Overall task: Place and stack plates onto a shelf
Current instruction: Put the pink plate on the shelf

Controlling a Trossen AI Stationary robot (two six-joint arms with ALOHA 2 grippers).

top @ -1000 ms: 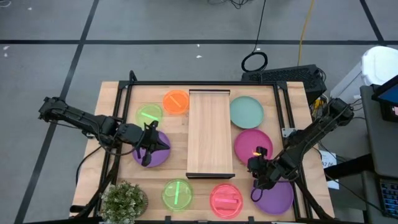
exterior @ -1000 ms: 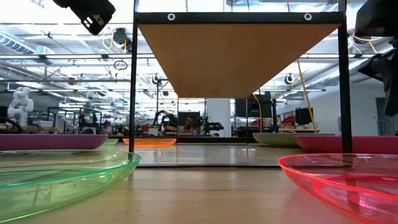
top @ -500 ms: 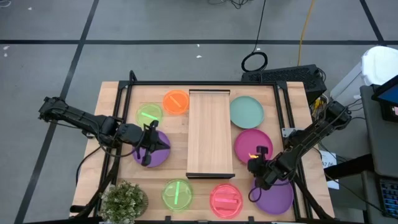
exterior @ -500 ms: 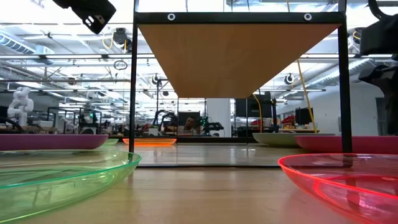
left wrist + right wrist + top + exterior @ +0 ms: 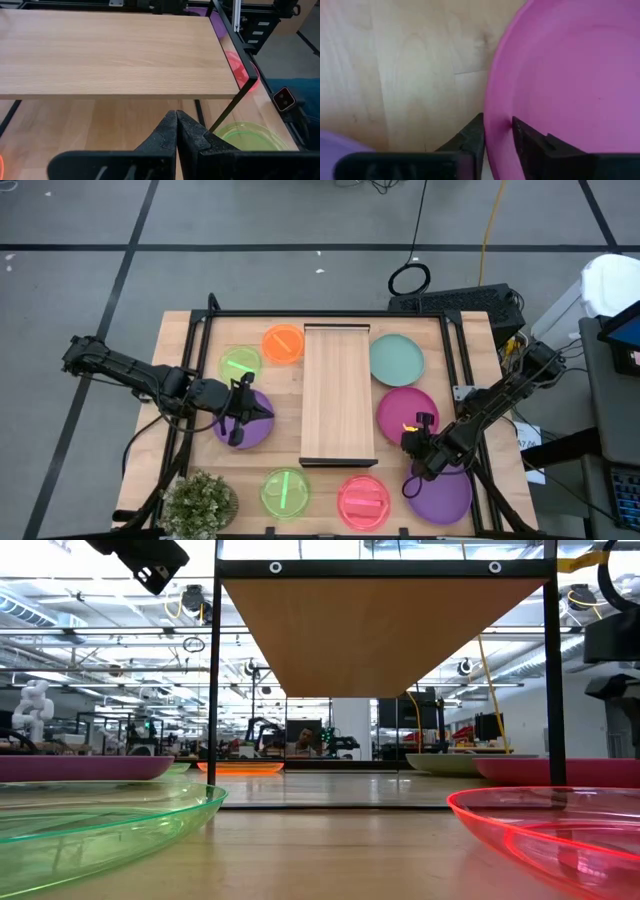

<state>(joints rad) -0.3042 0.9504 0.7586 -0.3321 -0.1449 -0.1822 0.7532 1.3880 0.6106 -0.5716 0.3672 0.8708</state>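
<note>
The shelf (image 5: 338, 395) is a long light-wood board on a dark frame in the middle of the table. To its right, the teal plate (image 5: 396, 360), the magenta plate (image 5: 410, 408) and a purple plate (image 5: 445, 498) lie flat. My right gripper (image 5: 414, 444) is at the magenta plate's near rim, closing on it. On the left, another purple plate (image 5: 255, 428) lies under my left gripper (image 5: 238, 418), which hovers above it, shut and pointing at the shelf (image 5: 115, 55). Small orange (image 5: 283, 343) and green (image 5: 240, 365) plates lie far left; green (image 5: 285, 490) and pink-red (image 5: 363, 502) ones lie near. My right gripper is not yet gripping the magenta plate's near rim (image 5: 492, 125), one finger (image 5: 472, 137) outside the rim over the tabletop and the other finger (image 5: 532, 145) inside on the plate's upper face. It comes from above, pointing down. The plate still lies on the table.
A potted plant (image 5: 200, 502) stands at the table's near left corner. The dark frame posts (image 5: 214, 680) hold the shelf board well above the tabletop. Beyond the far edge, a keyboard and cables lie on the floor (image 5: 455, 302).
My right gripper has shifted a little toward the table's right edge along the magenta plate's near rim; in the low view its arm has drawn back toward the picture's right edge. The plates and my left arm have stayed where they were.
</note>
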